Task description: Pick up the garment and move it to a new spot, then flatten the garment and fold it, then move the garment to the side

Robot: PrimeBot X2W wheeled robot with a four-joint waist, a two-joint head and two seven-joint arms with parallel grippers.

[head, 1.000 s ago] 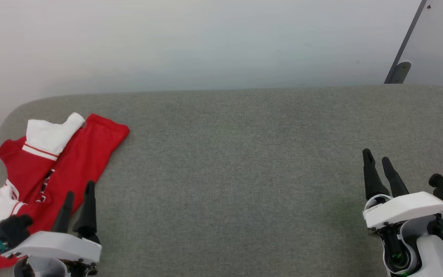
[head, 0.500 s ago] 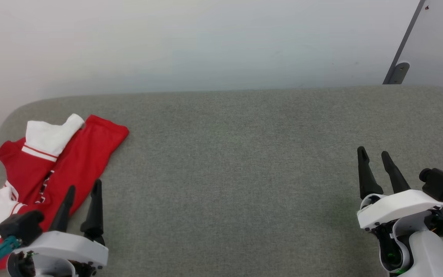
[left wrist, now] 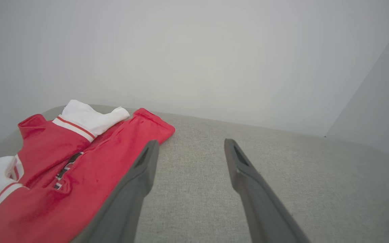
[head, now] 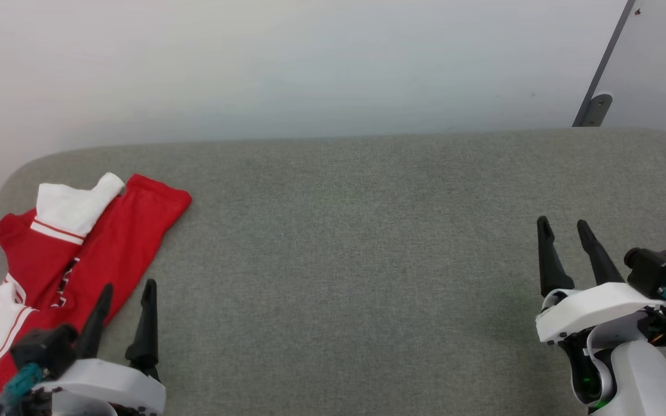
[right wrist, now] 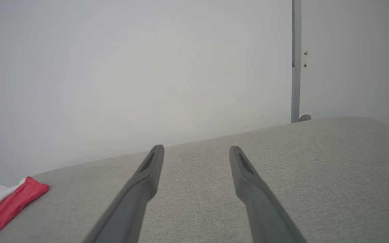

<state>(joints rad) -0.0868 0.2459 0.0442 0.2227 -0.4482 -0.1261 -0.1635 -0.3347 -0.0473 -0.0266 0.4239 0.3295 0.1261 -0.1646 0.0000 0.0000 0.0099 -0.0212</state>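
Note:
The garment (head: 107, 242), a red T-shirt with white sleeves and striped trim, lies folded into a long strip at the far left of the grey padded surface (head: 356, 260); it also appears in the left wrist view (left wrist: 89, 165) and at the lower left of the right wrist view (right wrist: 8, 202). My left gripper (head: 126, 289) stands open at the lower left, its left fingertip over the garment's near right edge, nothing between its fingers. At the lower right my right gripper (head: 563, 225) is open and empty, far from the garment.
A pale wall (head: 310, 63) rises behind the surface's far edge. A grey vertical post (head: 596, 81) with a small bracket stands at the back right. The surface's left corner is rounded, close to the garment.
My left gripper has turned, hardly moving from its place, and is still fully open. The right gripper has shifted slightly left and up. The garment lies the same.

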